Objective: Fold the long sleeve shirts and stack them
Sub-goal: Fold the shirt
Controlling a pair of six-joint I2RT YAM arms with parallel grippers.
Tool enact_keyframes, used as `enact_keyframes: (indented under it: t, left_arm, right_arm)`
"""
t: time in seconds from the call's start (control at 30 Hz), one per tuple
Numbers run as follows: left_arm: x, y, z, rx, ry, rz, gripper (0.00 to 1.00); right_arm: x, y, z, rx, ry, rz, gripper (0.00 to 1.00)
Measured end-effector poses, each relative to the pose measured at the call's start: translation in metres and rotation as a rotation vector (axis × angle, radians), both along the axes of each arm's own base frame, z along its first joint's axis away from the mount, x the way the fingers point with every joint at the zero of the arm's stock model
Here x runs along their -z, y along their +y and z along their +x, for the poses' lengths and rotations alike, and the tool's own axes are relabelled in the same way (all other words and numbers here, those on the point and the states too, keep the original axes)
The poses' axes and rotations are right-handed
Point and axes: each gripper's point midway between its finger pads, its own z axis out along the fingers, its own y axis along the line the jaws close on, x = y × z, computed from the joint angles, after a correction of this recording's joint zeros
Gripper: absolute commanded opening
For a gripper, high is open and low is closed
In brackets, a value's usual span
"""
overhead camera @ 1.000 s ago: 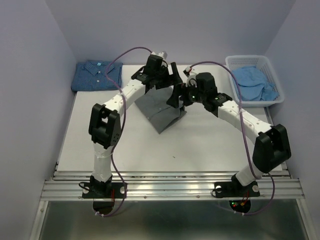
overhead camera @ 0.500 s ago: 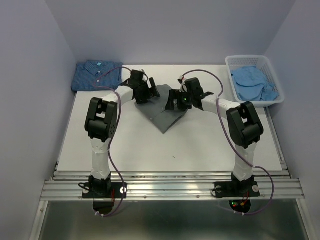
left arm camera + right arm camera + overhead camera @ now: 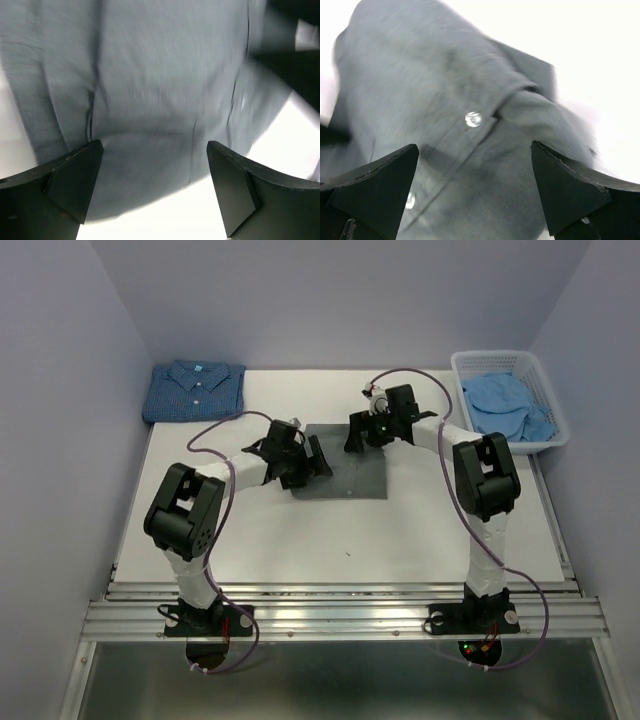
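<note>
The grey long sleeve shirt [image 3: 350,468] lies flat as a folded rectangle in the middle of the table. My left gripper [image 3: 318,458] hangs open low over its left edge; the left wrist view shows grey cloth [image 3: 165,85] under the spread jaws of the left gripper [image 3: 153,150], nothing between them. My right gripper [image 3: 358,436] is open over the shirt's far edge; in the right wrist view the collar and a button [image 3: 473,119] show above the right gripper [image 3: 474,147]. The dark blue dotted shirt [image 3: 193,390] lies folded at the back left. The pale blue shirt [image 3: 508,405] lies crumpled in the basket.
The white lattice basket [image 3: 492,358] stands at the back right corner. Purple walls close in the table on the left, back and right. Both arms' cables loop above the table's middle.
The grey shirt, lying askew under both open grippers a second ago, now lies flat on the table. Both arms have dropped low, the left one swinging nearer.
</note>
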Motion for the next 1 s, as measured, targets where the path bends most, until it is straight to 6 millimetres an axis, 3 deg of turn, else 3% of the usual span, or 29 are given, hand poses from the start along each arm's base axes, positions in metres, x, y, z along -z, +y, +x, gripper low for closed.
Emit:
enact_keyframes:
  t: [0.03,0.13,0.2,0.33,0.4,0.5,0.57,0.6,0.63,0.67,0.73,0.83,0.9,1.0]
  left_arm:
    - [-0.001,-0.009,-0.024,0.028,0.021,0.0,0.99]
    - [-0.005,-0.024,-0.066,0.073,0.055,-0.005,0.99]
    - [-0.012,-0.022,-0.076,0.063,0.058,-0.001,0.99]
    - [-0.041,-0.002,-0.062,-0.038,-0.013,0.008,0.99]
    - [-0.061,0.013,-0.055,-0.094,-0.057,0.014,0.99]
    - [-0.089,0.039,-0.046,-0.183,-0.129,0.024,0.99]
    - [-0.103,0.061,-0.041,-0.253,-0.166,0.031,0.99]
    - [-0.106,0.07,-0.041,-0.28,-0.175,0.035,0.99]
    - [-0.108,0.083,-0.04,-0.317,-0.183,0.039,0.99]
    - [-0.108,0.096,-0.042,-0.354,-0.188,0.047,0.99]
    - [-0.1,0.124,-0.047,-0.432,-0.175,0.075,0.99]
    - [-0.084,0.141,-0.057,-0.475,-0.137,0.102,0.99]
    - [-0.069,0.147,-0.065,-0.485,-0.101,0.113,0.99]
    - [-0.051,0.149,-0.075,-0.482,-0.05,0.103,0.99]
  right_arm:
    - [-0.001,-0.003,0.0,-0.021,-0.005,-0.014,1.0]
    - [-0.007,-0.012,-0.003,-0.065,-0.014,-0.05,1.0]
    - [-0.015,-0.018,-0.01,-0.077,-0.02,-0.061,1.0]
    - [-0.049,-0.026,-0.037,-0.087,-0.06,-0.061,1.0]
    - [-0.081,-0.017,-0.051,-0.108,-0.121,-0.051,1.0]
    - [-0.123,0.021,-0.075,-0.156,-0.242,-0.07,1.0]
    - [-0.132,0.052,-0.098,-0.191,-0.285,-0.097,1.0]
    - [-0.131,0.064,-0.109,-0.206,-0.292,-0.111,1.0]
    - [-0.125,0.088,-0.131,-0.247,-0.296,-0.137,1.0]
    - [-0.121,0.096,-0.139,-0.257,-0.292,-0.154,1.0]
    - [-0.096,0.118,-0.165,-0.292,-0.271,-0.228,1.0]
    - [-0.06,0.12,-0.176,-0.293,-0.236,-0.347,1.0]
    - [-0.03,0.112,-0.177,-0.286,-0.2,-0.443,1.0]
    - [-0.001,0.098,-0.177,-0.281,-0.16,-0.539,1.0]
